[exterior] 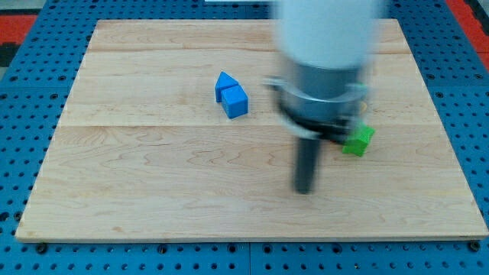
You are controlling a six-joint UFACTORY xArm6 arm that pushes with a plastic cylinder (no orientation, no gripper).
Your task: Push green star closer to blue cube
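Observation:
A blue cube (236, 101) sits on the wooden board, left of the middle, touching a second blue block (225, 83) at its upper left. A green block (357, 140), partly hidden by the arm so its star shape cannot be made out, lies at the view's right. My tip (305, 190) is on the board, below and to the left of the green block, a short way apart from it, and well below and right of the blue cube.
The wooden board (153, 191) lies on a blue perforated table. The blurred arm body (327, 61) covers the upper middle right of the board and may hide other blocks behind it.

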